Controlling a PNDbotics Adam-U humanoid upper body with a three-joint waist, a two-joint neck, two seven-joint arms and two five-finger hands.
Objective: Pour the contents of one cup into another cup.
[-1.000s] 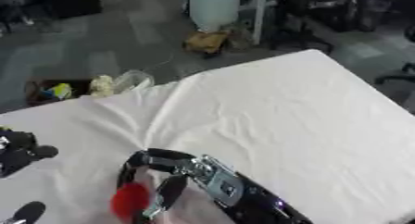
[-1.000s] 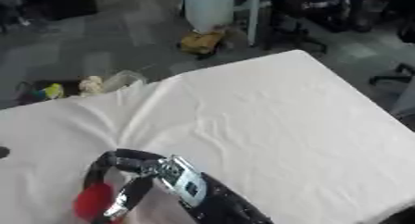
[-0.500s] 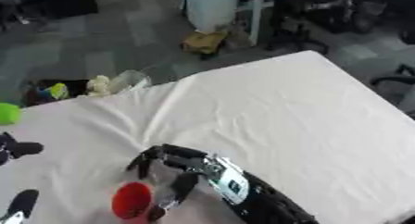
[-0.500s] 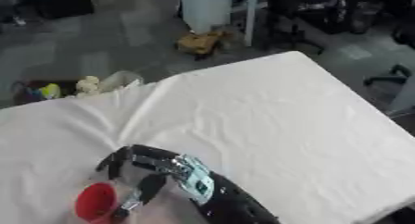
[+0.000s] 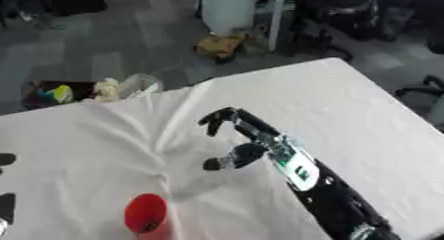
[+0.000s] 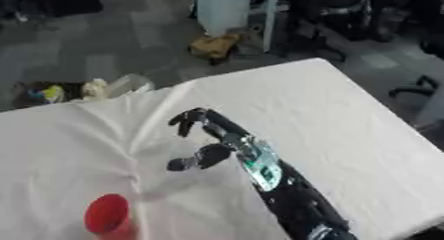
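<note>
White tablecloth [image 5: 347, 115], red cup [image 5: 145, 213] edge-cropped

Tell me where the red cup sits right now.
The red cup stands on the white tablecloth near the bottom edge, left of centre, below and left of the right robot hand, untouched by it.

Cup [image 5: 145, 214] on the table [image 5: 364, 115] near its front edge, right hand [image 5: 236, 137] behind and right of it.
</note>
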